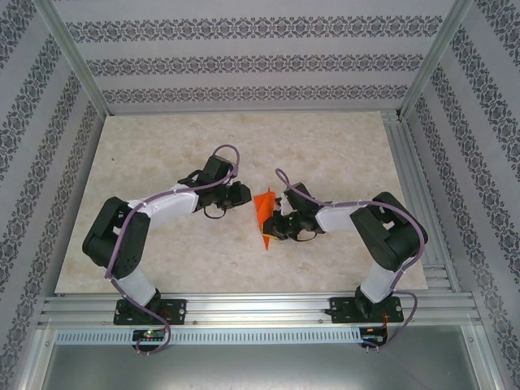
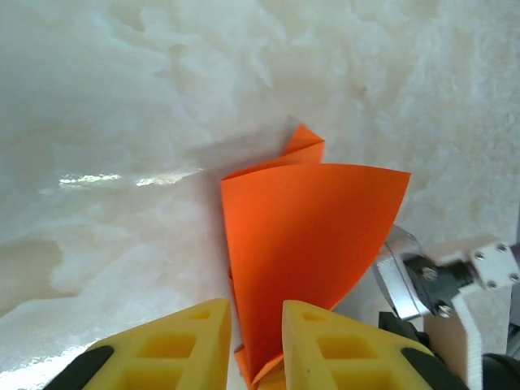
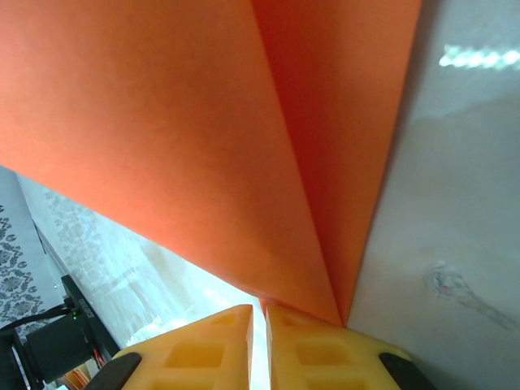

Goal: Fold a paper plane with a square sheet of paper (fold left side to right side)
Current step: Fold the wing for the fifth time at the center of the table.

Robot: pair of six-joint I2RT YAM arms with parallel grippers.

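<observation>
Right gripper (image 1: 275,231), nearest, at 4 o'clock of the paper plane (image 1: 263,213): jaws pinched on its crease. Plane near the centre of the table (image 1: 162,146), tip toward 6 o'clock. Left gripper (image 1: 247,195), at its 10 o'clock: fingers slightly parted above the table, empty.

The top camera looked steeply down from behind the near edge of the table (image 1: 162,146); both wrist cameras sat very close, sharing the paper plane (image 1: 264,215).
</observation>
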